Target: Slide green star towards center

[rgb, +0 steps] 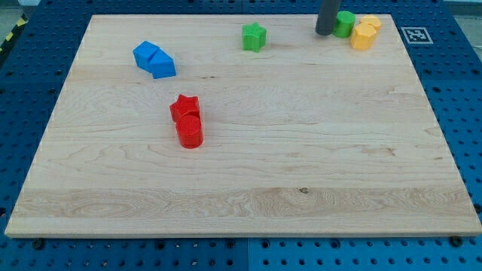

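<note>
The arm carries no fingers, so no wide or narrow state can be told; it ends in a dark rod, seen entering from the view's top. My tip [324, 33] is set down on the wooden tabletop [301, 188] near the far edge, just to the view's left of a green cylinder [345, 23], and appears to touch it or stand just beside it; which of the two cannot be told.

The green star [254, 36] lies to the view's left of my tip, apart from it, with bare wood between them, and at about the same height in the view. It sits near the tabletop's top edge, at about the middle.

To the view's right of the green cylinder, two yellow blocks are pressed together: a nearer yellow block [363, 36] and a further yellow block [371, 22], whose shapes cannot be made out clearly.

Well to the view's left of the green star, two blue blocks [154, 59] are seen touching each other. Below the star and to its left, a red star [184, 108] rests against a red cylinder [190, 131].

No containers are seen.
</note>
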